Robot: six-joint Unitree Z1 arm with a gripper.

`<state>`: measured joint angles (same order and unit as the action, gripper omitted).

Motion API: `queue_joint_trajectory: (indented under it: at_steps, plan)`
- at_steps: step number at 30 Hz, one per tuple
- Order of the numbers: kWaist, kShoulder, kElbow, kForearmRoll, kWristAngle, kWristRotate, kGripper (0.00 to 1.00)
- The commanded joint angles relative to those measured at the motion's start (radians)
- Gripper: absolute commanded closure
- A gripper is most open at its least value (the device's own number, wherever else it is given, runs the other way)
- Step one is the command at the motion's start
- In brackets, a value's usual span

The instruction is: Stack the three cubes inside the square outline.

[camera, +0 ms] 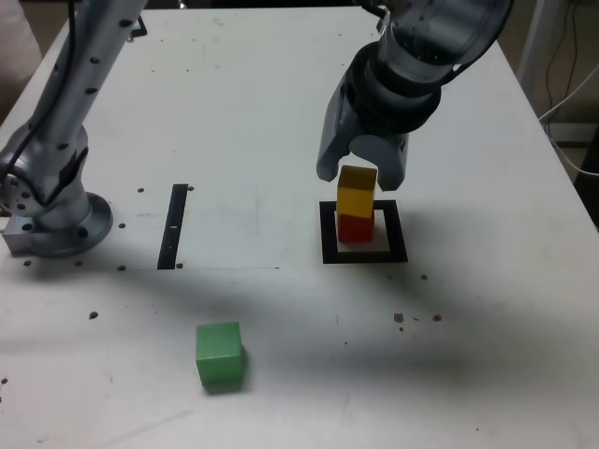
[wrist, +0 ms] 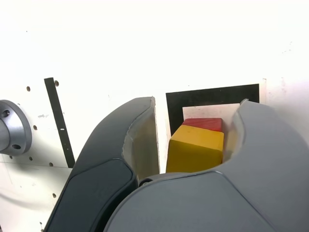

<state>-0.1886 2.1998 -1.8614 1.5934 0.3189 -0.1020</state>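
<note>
Risk first: yellow cube (camera: 357,190) sits on red cube (camera: 354,227) inside the square outline (camera: 364,233), but in the exterior view it looks slightly turned and shifted against the red one, so the pair is not squarely aligned. If the pincer (camera: 360,172) lifts off while a finger drags a face of the yellow cube, the top block could twist further or topple, and the red cube could slide onto the black border. A poor base would also make the third placement harder. Green cube (camera: 219,354) lies alone on the worktop (camera: 253,112), well apart from the outline, toward the near edge and to the exterior view's left; it is not yet stacked. Wrist view: yellow cube (wrist: 196,149) between the two fingers, a clear gap showing on the dark finger's side; on the pale finger's side contact cannot be told. Red cube (wrist: 203,123) shows just behind it, and the outline (wrist: 212,95) beyond. Judged state: jaws parted around the yellow cube, not clamping it. Arm pose: the base stands at the exterior view's left, the links reach across the top of the frame, and the wrist bends down so the pincer hangs steeply over the stack. Thin black strip (camera: 174,225) lies between base and outline, untouched.
</note>
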Motion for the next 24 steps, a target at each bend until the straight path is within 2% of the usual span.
queue_joint_trajectory:
  at_steps: [1,8,15,20,22,24]
  plan:
    - [0.000,-0.016,0.001,0.015,-0.001,0.001,0.00]
    - [-0.007,-0.111,0.056,0.019,-0.001,0.006,0.00]
    - [-0.060,-0.327,0.159,0.003,-0.009,0.083,0.00]
    - [-0.100,-0.441,0.251,-0.016,-0.014,0.091,0.00]
    - [-0.118,-0.473,0.278,-0.017,-0.028,0.094,0.00]
    - [-0.134,-0.498,0.298,-0.017,-0.062,0.097,0.01]
